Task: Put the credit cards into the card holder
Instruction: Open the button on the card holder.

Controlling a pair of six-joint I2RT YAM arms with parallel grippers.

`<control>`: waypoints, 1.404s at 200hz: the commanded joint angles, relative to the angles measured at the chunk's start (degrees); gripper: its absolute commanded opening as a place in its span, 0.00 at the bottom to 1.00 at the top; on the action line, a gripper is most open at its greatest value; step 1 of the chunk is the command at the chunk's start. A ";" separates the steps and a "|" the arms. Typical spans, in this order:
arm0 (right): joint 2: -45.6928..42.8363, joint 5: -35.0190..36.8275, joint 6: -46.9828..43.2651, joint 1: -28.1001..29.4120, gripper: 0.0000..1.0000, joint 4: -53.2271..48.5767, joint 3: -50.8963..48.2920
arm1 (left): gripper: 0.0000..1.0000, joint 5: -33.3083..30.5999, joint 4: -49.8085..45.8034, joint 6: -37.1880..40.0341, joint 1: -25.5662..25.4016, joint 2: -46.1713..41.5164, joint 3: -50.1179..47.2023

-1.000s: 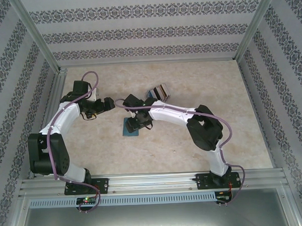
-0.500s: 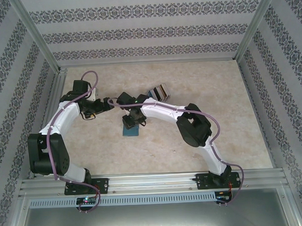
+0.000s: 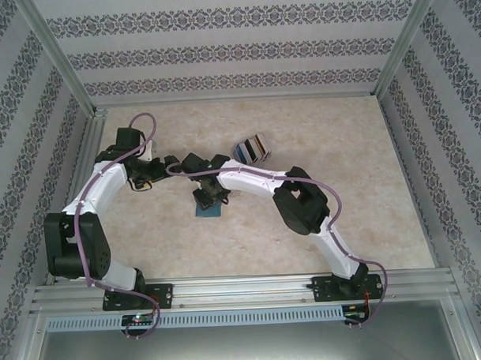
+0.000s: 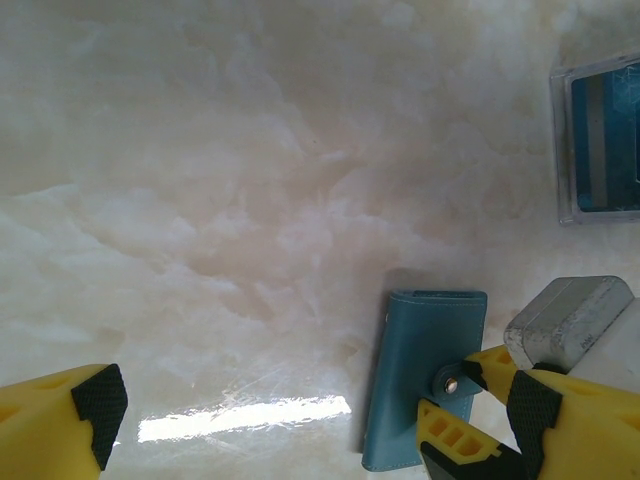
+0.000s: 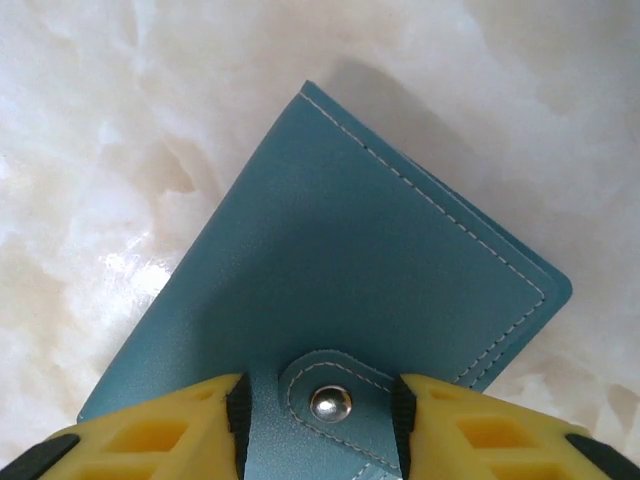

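- Top external: The left arm [image 3: 98, 185] is rising from its base and bending inward, holding the left gripper [image 3: 167, 167] well above the table [image 3: 342, 137], left of centre. Its jaws are too small here to judge.
- The right arm [image 3: 256, 179] is stretching across to the left. Its wrist is dipping, so the right gripper [image 3: 210, 197] is pointing down onto the card holder [image 3: 204, 212].
- The card holder is lying flat near the middle of the table, with its far part hidden under that gripper.
- The credit cards [image 3: 251, 148] are sitting in a fanned stack behind and to the right of the holder, apart from it.
- Left wrist: The left gripper's two fingers are showing at the bottom corners, spread wide, with the card holder and the right gripper showing between them.
- The card holder is lying closed ahead and to the right. The right gripper's yellow fingers are overlapping its near end at the snap tab [image 4: 452, 383].
- At the top right, a blue card is lying in what looks like a clear case [image 4: 560, 150], cut off by the frame edge.
- Right wrist: The card holder is lying closed and skewed beneath the camera, with its near edge running out of frame.
- The right gripper's fingers are standing partly closed on either side of the snap tab, with their dark pads close to its edges. Whether they are actually pinching it cannot be made out.
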 commanded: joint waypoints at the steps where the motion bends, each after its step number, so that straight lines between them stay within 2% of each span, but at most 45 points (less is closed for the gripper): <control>1: 2.51 2.15 -1.16 0.44 0.41 -2.37 0.99 | 1.00 -0.63 -2.58 1.24 0.49 -0.31 1.91; 18: 2.70 2.47 -1.66 0.50 0.33 -2.71 0.83 | 1.00 -0.90 -2.37 1.24 0.55 -0.53 1.71; 61: 1.40 2.63 -1.82 0.50 0.22 -1.77 -0.72 | 1.00 -0.55 -2.54 1.07 0.55 0.11 1.90; 107: 1.54 -0.42 -1.04 0.40 0.02 0.36 -1.00 | 1.00 -0.54 -2.56 0.89 0.56 0.08 1.69; 148: -1.02 -0.34 -0.82 0.25 0.01 1.75 -3.20 | 1.00 -0.48 -2.36 0.89 0.56 0.32 1.77; 223: -11.95 -5.35 3.81 -2.97 0.00 12.39 -13.67 | 1.00 -0.04 -2.31 1.06 0.56 0.21 1.80; 281: -21.44 -6.59 7.91 -5.11 0.00 21.79 -23.49 | 1.00 4.19 -1.38 -0.10 0.54 -0.12 1.53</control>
